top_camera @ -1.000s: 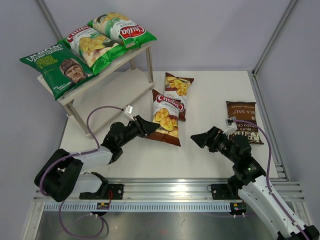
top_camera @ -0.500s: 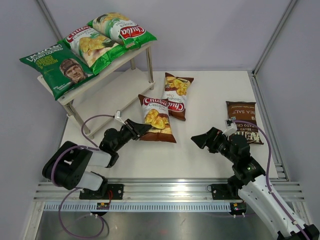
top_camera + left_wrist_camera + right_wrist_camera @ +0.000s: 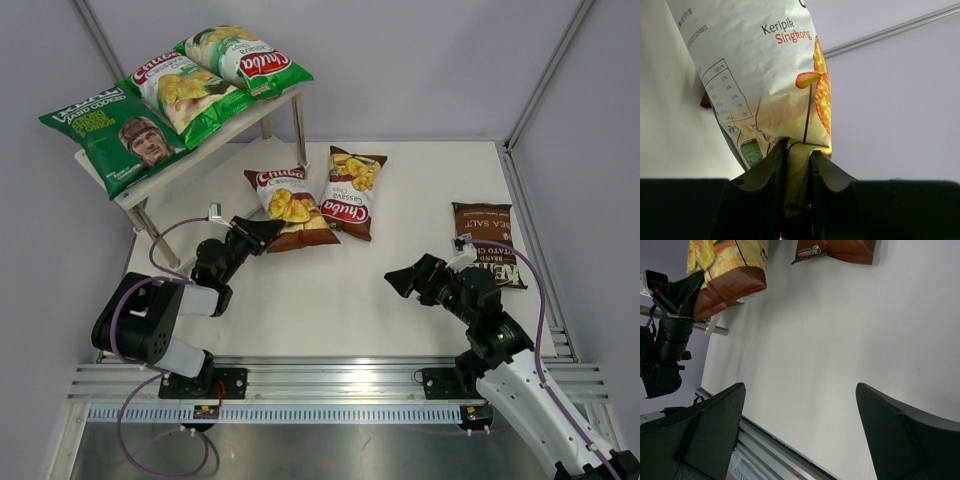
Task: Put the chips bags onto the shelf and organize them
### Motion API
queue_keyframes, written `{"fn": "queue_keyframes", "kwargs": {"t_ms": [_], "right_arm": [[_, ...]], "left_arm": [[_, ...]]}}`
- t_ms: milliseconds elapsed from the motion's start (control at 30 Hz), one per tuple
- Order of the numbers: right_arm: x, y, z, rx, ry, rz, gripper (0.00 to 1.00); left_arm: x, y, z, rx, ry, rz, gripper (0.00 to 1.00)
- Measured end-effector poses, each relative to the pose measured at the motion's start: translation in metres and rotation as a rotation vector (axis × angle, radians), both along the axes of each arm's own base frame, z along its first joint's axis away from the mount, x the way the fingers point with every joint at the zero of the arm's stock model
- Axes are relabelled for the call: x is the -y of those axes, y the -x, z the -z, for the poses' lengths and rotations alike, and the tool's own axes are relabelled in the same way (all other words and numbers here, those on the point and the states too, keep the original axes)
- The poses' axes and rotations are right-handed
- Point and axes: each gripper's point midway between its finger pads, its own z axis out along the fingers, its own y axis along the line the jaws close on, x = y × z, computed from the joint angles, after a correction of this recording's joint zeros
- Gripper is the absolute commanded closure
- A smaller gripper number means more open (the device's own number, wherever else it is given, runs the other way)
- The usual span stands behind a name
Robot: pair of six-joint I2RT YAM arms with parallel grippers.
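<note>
The shelf (image 3: 235,178) stands just beyond my left gripper (image 3: 262,233), which is clamped on the bottom seam of a brown "Chuba" bag (image 3: 288,205) (back print "Keripik Singkong"), its long axis running away from the fingers toward the lower board, while my right gripper (image 3: 398,278) hangs spread near the "Kettle" bag (image 3: 487,243).

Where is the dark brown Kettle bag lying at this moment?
In the top view, the Kettle bag lies flat on the right side of the table, just beyond the right arm, far from the shelf.
</note>
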Motion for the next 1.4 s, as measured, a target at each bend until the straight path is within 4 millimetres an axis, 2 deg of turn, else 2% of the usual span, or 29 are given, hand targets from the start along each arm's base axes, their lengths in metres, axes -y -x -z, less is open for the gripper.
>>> {"fn": "queue_keyframes", "kwargs": {"t_ms": [200,333,467,667,900,1067,1233,1400], "right_arm": [[0.0,-0.002,0.004,-0.016,0.023,-0.002,0.0],[-0.001,-0.004,0.003,-0.016,0.029,-0.004,0.01],[-0.001,-0.006,-0.001,-0.01,0.035,-0.007,0.01],[-0.002,-0.009,-0.002,-0.004,0.05,-0.013,0.01],[-0.003,-0.011,-0.002,-0.006,0.053,-0.017,0.0],[-0.003,-0.011,-0.002,-0.002,0.057,-0.02,0.0],[-0.005,-0.013,-0.009,0.016,0.053,-0.027,0.01],[-0.007,-0.017,-0.015,0.029,0.056,-0.032,0.0]], "left_arm": [[-0.017,-0.036,-0.027,0.05,0.052,-0.067,1.0],[-0.031,-0.066,-0.029,0.047,0.064,-0.12,1.0],[-0.038,-0.086,-0.032,0.053,0.074,-0.148,1.0],[-0.039,-0.096,-0.033,0.06,0.075,-0.156,1.0],[-0.036,-0.13,-0.024,0.059,0.062,-0.161,1.0],[-0.037,-0.144,-0.033,0.103,0.041,-0.177,1.0],[-0.045,-0.155,-0.046,0.152,0.026,-0.226,1.0],[-0.056,-0.163,-0.036,0.141,0.004,-0.275,1.0]]}}
